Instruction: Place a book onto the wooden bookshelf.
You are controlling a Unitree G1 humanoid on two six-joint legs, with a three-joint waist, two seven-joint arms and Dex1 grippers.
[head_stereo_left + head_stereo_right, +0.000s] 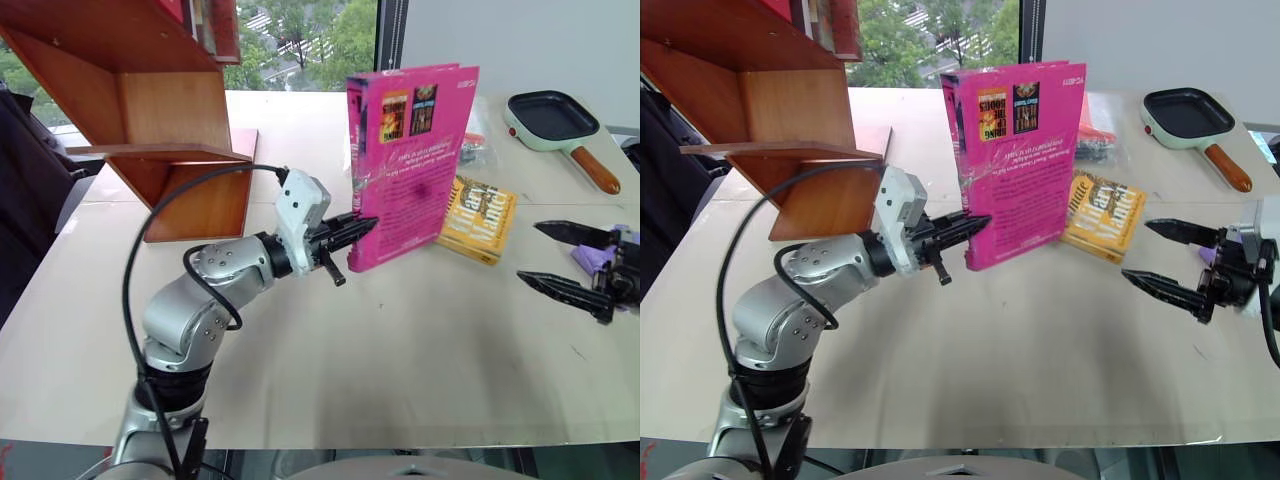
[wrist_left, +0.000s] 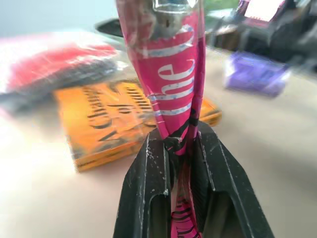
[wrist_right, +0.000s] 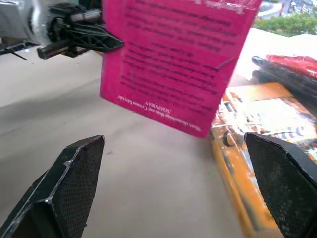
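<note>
I'm clamping the left gripper (image 1: 362, 228) on the pink paperback's (image 1: 415, 160) spine edge, holding it upright; right gripper (image 1: 548, 258) gaping, empty. I'm keeping it vertical while swinging toward the wooden bookshelf (image 1: 150, 100).

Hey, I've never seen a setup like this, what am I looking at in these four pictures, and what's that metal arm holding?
This is a two-armed robot at a table. Two pictures look down from its head; the other two come from cameras on its wrists. The left pincer is shut on the lower spine edge of a pink book, holding it upright. The left wrist view shows that grip close up. The right pincer is open and holds nothing. On the table lie a yellow book, a small green pan and a plastic bag. A wooden bookshelf stands at the left.
</note>
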